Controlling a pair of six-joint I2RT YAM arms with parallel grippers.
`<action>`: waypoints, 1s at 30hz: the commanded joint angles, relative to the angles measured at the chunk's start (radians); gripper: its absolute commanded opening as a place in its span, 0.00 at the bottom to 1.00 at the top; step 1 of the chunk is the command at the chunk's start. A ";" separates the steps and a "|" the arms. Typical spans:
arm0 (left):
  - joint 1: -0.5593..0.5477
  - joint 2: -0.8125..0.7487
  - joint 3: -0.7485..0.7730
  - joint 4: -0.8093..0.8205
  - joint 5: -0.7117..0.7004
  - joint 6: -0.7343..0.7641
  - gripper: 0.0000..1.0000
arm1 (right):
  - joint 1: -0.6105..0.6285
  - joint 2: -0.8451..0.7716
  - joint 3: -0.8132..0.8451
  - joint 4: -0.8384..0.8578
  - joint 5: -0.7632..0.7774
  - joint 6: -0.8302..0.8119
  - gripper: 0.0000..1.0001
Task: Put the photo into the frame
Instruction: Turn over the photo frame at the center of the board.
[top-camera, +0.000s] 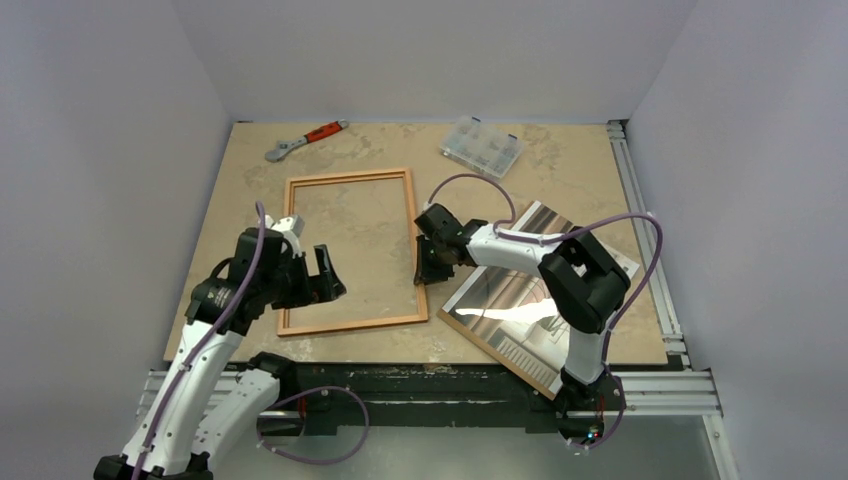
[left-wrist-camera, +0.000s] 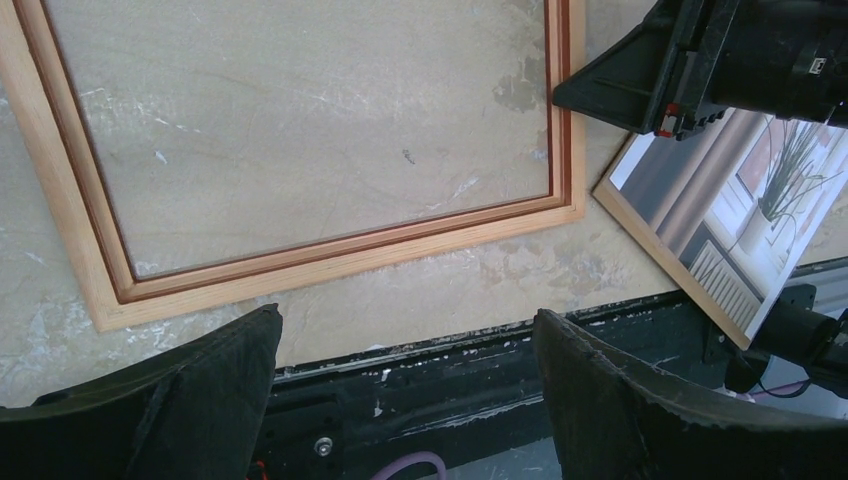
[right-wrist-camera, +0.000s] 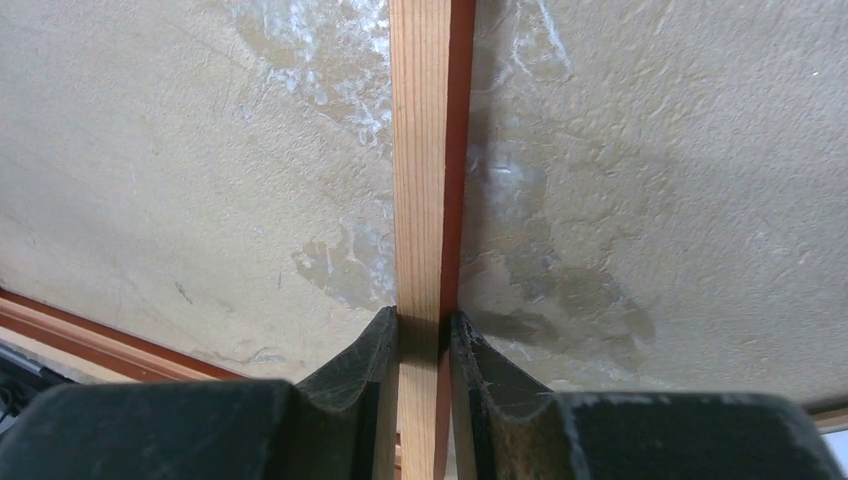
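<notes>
1. Above the near left part of the frame (top-camera: 349, 177): left claw (top-camera: 322, 275), fingers spread wide, gripping nothing.
2. On the counter (top-camera: 560, 170): the frame itself, pale wood side up, a red-orange strip along its inner edge, bare counter showing through the middle.
3. Beyond the frame's far left corner: a red-handled wrench (top-camera: 300, 140).
4. On the frame's right rail, toward its near end: right claw (top-camera: 428, 268), pinching the rail, one finger on each side.
5. Beyond the frame's far right corner: a clear compartment box (top-camera: 482, 147).
6. Right of the frame, apart from it: the photo (top-camera: 505, 300), picture side up, askew, near corner past the counter's edge, partly under the right arm.
</notes>
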 joint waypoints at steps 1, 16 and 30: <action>0.004 -0.013 -0.026 0.039 0.006 -0.033 0.93 | 0.018 -0.019 -0.004 0.041 -0.034 0.006 0.25; -0.179 0.309 -0.018 0.317 -0.001 -0.188 0.90 | -0.008 -0.305 -0.107 0.023 -0.100 0.024 0.77; -0.444 0.903 0.373 0.342 -0.187 -0.273 0.82 | -0.237 -0.814 -0.323 -0.300 -0.009 -0.065 0.79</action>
